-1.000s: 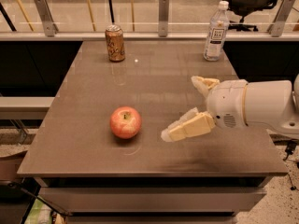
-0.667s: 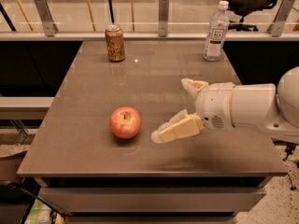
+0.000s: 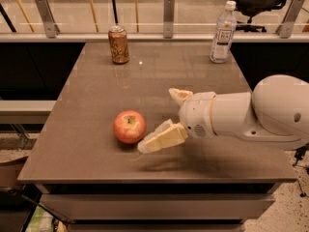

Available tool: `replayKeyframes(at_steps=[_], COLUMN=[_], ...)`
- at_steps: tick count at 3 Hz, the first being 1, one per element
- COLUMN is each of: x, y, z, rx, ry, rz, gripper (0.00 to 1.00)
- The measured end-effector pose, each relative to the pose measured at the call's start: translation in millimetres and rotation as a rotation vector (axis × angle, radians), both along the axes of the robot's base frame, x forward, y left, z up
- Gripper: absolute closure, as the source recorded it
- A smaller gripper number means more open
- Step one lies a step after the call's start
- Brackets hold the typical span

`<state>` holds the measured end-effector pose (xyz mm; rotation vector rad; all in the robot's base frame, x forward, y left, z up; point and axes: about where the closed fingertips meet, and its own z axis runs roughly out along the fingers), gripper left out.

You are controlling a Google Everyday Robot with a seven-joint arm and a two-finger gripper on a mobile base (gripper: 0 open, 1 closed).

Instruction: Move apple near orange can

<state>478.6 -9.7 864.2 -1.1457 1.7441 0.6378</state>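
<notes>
The red-pink apple (image 3: pixel 129 126) sits on the grey-brown table (image 3: pixel 87 144), left of centre toward the front. The orange can (image 3: pixel 118 44) stands upright at the table's far left. My gripper (image 3: pixel 157 120) comes in from the right on a white arm, just right of the apple. It is open: the near finger's tip (image 3: pixel 145 146) lies almost against the apple's lower right side, and the far finger (image 3: pixel 177 94) is behind and to the right. It holds nothing.
A clear plastic water bottle (image 3: pixel 223 33) stands at the table's far right. A rail with metal posts (image 3: pixel 168 13) runs behind the table. The table's front edge is just below the apple.
My gripper has moved left toward the apple, and its near finger now reaches the apple's side. The apple and the can have not moved.
</notes>
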Motion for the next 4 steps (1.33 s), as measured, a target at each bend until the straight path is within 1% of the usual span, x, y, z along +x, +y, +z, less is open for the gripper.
replayKeyframes(at_steps=[2,3,4], x=[8.7,4.5,-5.9], y=[34.2,48.5,60.2], z=[-17.3,-20.0,-18.0], rx=[0.025,0.055,0.093], ry=[0.017,0.023,0.023], rz=[0.043,0.083,0.142], gripper=[0.0,0.0,0.17])
